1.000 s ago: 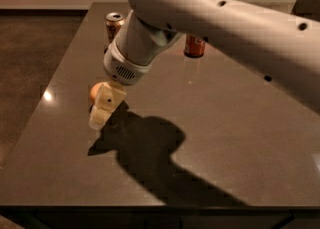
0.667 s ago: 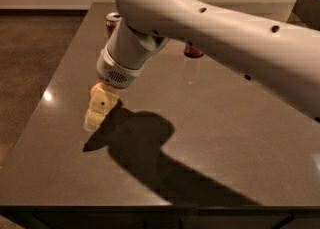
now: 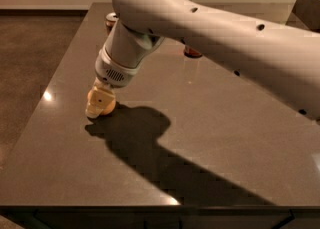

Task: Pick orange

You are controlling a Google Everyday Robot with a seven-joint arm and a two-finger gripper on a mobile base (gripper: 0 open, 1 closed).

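Note:
The orange [image 3: 110, 106] is a small round fruit on the dark table [image 3: 210, 138], left of centre. My gripper [image 3: 98, 104] reaches down from the big white arm [image 3: 210, 28] and stands right at the orange, its cream tip covering the fruit's left and front side. Only the right edge of the orange and a bit of its top left show. The gripper's tip is down at the table surface.
A soda can [image 3: 110, 19] stands at the back left, partly hidden behind the arm. A reddish can [image 3: 192, 52] shows under the arm at the back. The table's left edge [image 3: 47, 98] is close to the orange. The arm's shadow [image 3: 150, 143] falls toward the front.
The arm has swung lower and further over the table. The gripper has come down from above the orange to table level around it. The orange has stayed in place.

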